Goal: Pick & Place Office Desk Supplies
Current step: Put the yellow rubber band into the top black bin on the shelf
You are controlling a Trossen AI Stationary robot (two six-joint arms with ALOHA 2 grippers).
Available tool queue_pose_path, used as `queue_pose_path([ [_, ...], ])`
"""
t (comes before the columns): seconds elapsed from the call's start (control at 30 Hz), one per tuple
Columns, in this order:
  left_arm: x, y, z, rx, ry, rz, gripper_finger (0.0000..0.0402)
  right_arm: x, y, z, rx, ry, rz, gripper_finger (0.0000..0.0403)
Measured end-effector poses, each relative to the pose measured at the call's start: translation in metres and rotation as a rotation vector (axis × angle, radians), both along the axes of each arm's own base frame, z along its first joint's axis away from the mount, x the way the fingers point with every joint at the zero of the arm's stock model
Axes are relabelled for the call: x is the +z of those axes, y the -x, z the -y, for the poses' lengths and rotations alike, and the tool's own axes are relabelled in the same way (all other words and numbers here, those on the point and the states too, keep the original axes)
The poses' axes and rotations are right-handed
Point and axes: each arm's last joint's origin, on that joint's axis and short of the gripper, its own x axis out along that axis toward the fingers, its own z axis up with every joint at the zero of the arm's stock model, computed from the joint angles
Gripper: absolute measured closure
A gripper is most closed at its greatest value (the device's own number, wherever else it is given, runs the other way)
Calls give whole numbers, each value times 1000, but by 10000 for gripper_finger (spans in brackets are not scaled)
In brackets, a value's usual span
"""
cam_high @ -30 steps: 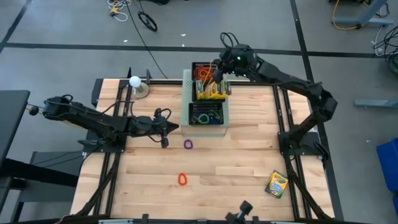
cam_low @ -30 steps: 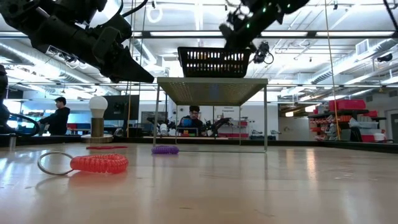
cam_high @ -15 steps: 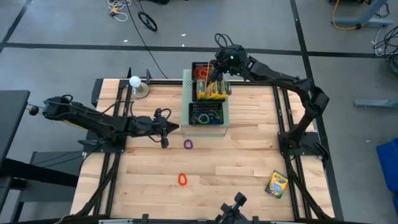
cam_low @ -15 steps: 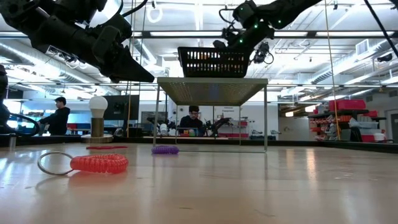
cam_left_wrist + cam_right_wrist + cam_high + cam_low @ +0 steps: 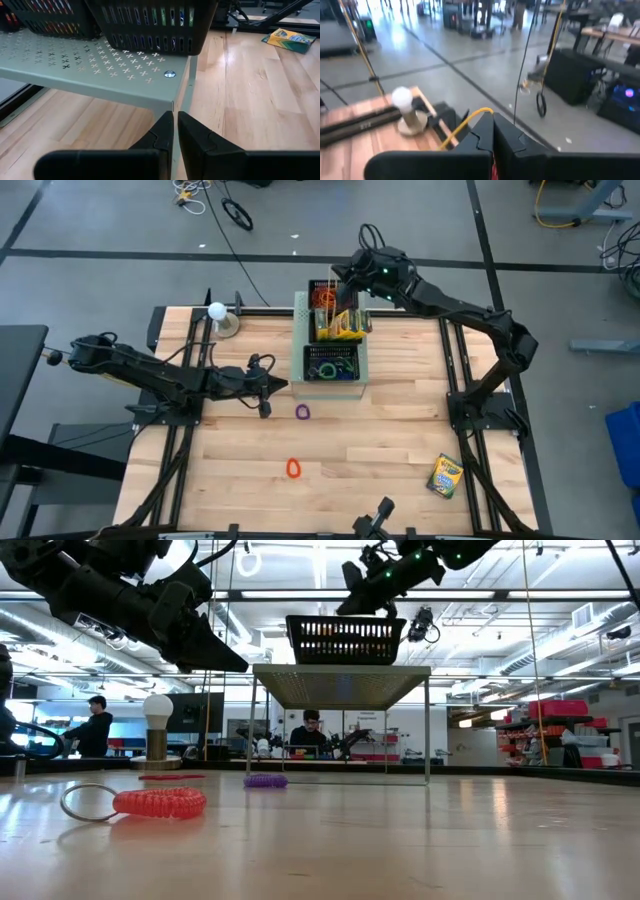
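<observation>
My right gripper (image 5: pixel 341 288) hovers over the far black mesh tray (image 5: pixel 322 293), shut on a yellow-orange rubber band (image 5: pixel 469 118). That tray holds red and orange bands. Yellow-and-green crayon boxes (image 5: pixel 343 328) lie beside it on the pale-green perforated shelf (image 5: pixel 299 350). A nearer mesh tray (image 5: pixel 332 364) holds green and blue bands. A purple band (image 5: pixel 303 411), an orange band (image 5: pixel 293 468) and another crayon box (image 5: pixel 445 476) lie on the table. My left gripper (image 5: pixel 284 386) is shut and waits by the shelf's left near corner. My right gripper pinches the yellow-orange rubber band between its two shut fingers, pointing nearly level over the far tray. The band (image 5: pixel 457 127) arcs out from the fingertips and runs down behind the gripper body, which hides its other end. A bit of red (image 5: pixel 493 169) shows between the fingers.
A white light bulb on a stand (image 5: pixel 218 313) sits at the far left of the table. In the low view the near tray (image 5: pixel 345 638) rests on top of the raised pale-green shelf (image 5: pixel 340 680). Bare wood lies between the loose bands and the crayon box.
My right gripper dipped toward the far mesh tray, then rose above it again, shifting slightly toward the table's left. The left arm kept still.
</observation>
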Motion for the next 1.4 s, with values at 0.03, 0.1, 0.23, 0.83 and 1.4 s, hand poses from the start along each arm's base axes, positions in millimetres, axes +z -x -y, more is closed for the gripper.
queue_pose_path([
  [0.03, 0, 0, 0, 0, 0, 0, 367, 2, 0, 0, -1, 11, 18, 401],
  [0.1, 0, 0, 0, 0, 0, 0, 367, 6, -1, 1, -1, 36, 57, 401],
  [0.23, 0, 0, 0, 0, 0, 0, 367, 14, -1, 1, 4, 72, 122, 401],
  [0.83, 0, 0, 0, -1, -4, 0, 367, -2, 8, 39, -86, 20, 32, 401],
  [1.4, 0, 0, 0, -1, -2, 3, 367, -45, -12, 30, -26, -113, -183, 372],
])
